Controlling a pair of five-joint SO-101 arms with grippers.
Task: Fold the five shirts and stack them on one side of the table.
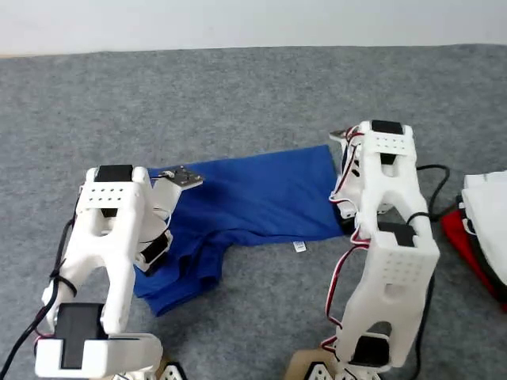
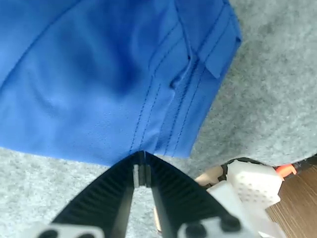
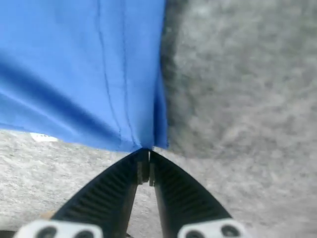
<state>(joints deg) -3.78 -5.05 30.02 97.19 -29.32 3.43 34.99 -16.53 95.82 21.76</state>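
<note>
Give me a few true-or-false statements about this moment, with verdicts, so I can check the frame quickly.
1. The shirt held by the arms is blue. True.
2. Both grippers are wide open. False: the left gripper and the right gripper are each shut on the shirt's edge.
3. A pile of shirts lies at the right edge of the table. True: white on top, red and black beneath.
4. The shirt lies flat and fully spread. False: its end by the left gripper is bunched up.
</note>
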